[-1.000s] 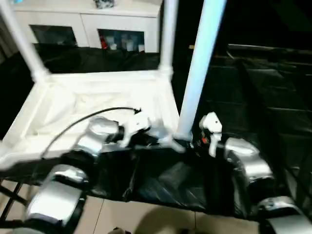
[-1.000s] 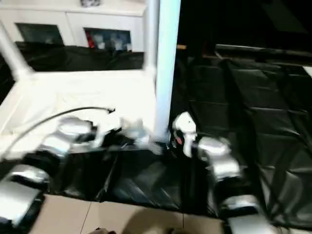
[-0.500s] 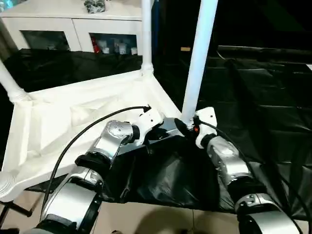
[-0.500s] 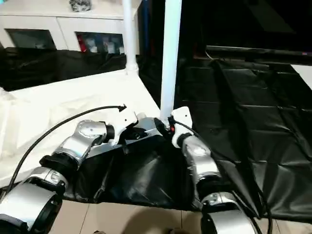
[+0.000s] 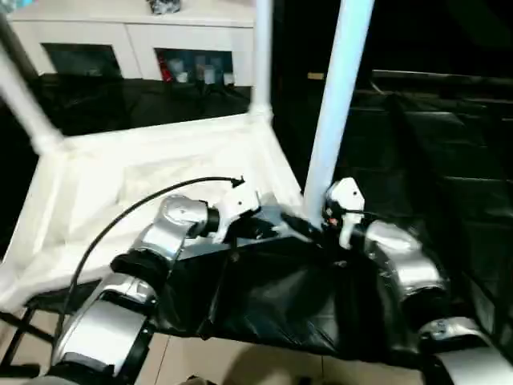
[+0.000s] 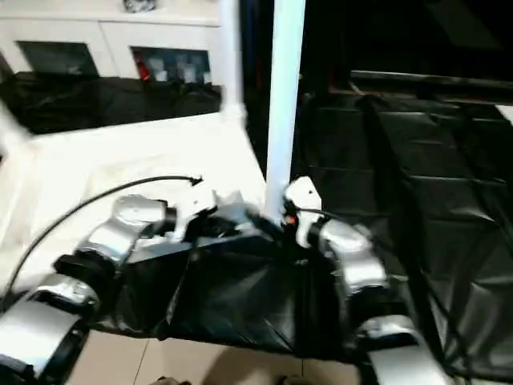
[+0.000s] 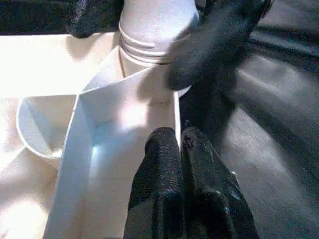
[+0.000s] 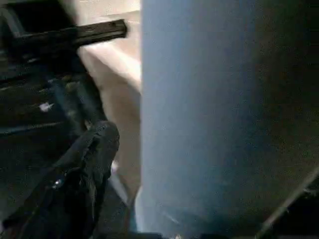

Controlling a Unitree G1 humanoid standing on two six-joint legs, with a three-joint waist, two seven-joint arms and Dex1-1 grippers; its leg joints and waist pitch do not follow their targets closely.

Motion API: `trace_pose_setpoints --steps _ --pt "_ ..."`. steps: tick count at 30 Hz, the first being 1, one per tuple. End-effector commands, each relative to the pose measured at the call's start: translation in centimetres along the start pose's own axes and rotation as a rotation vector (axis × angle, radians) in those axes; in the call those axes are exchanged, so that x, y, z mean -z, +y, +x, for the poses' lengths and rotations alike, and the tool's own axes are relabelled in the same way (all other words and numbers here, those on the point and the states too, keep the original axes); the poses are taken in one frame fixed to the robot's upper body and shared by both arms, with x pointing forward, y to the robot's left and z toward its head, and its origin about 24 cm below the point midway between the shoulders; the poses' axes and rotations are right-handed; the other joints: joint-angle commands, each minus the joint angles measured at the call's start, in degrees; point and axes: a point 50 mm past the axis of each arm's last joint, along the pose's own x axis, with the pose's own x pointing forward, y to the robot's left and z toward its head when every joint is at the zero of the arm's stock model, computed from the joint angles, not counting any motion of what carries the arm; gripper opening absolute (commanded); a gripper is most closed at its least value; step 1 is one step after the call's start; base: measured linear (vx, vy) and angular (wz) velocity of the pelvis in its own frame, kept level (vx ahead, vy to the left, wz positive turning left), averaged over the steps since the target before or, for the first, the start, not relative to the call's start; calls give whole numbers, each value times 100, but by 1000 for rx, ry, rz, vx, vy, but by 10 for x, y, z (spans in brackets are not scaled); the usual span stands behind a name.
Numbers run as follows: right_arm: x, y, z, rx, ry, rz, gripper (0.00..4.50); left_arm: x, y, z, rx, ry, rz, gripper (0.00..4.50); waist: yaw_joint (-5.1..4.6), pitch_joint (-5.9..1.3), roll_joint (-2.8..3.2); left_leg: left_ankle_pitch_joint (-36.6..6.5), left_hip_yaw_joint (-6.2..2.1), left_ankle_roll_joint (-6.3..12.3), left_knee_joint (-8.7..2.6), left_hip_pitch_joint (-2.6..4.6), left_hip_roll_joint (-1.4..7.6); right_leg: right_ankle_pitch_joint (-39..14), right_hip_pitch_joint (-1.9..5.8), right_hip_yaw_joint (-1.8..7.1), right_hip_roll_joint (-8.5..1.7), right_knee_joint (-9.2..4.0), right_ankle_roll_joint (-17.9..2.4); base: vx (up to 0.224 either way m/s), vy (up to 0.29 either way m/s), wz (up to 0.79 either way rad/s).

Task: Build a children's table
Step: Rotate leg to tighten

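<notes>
At near corner socket: leg (image 5: 333, 112) upright in tabletop (image 5: 88, 172)
L gripper (image 7: 180, 144): jaws closed, pinching tabletop rim; keep steadying
R gripper (image 5: 319, 228): fingers apart round leg base; check seating

I saw a work table (image 5: 449, 184) draped in black plastic sheeting (image 5: 272, 305), creased and glossy. The white tabletop (image 5: 136, 184) lay upside down on it, ribs up, at the left side, legs (image 5: 333, 104) standing from its corners.
</notes>
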Motion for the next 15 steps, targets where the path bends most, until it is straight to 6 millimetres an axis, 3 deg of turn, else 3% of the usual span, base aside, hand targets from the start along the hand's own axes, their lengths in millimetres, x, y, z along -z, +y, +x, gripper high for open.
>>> trace_pose_setpoints --steps 1,2,3,9,15 --pt "-1 3 -3 -88 19 -7 384 0 -5 -3 84 10 36 0 12 -425 -26 -1578 -36 489 -356 77 139 -1268 304 177 -252 -329 -1595 0 0 0" --pt "-1 3 -4 -93 21 -8 368 0 -5 -4 87 11 36 0 7 -418 -81 -1623 -31 470 -362 78 143 -1368 299 177 -247 -341 -1576 0 0 0" --pt "-1 2 -5 -115 31 -14 358 2 -6 -7 111 23 38 0 18 -411 -43 -1705 -42 408 -374 94 152 -1543 284 183 -256 -344 -1544 0 0 0" --pt "-2 5 -7 -215 76 -29 308 6 -9 -16 183 53 39 0 13 -389 -55 -1963 -47 252 -398 116 158 -1933 249 201 -266 -378 -1426 0 0 0" --pt "-4 10 -1 -270 71 -28 272 6 -9 -19 215 60 43 0 20 -418 -58 -1686 -40 310 -377 97 154 -1577 270 204 -265 -334 -1494 0 0 0"
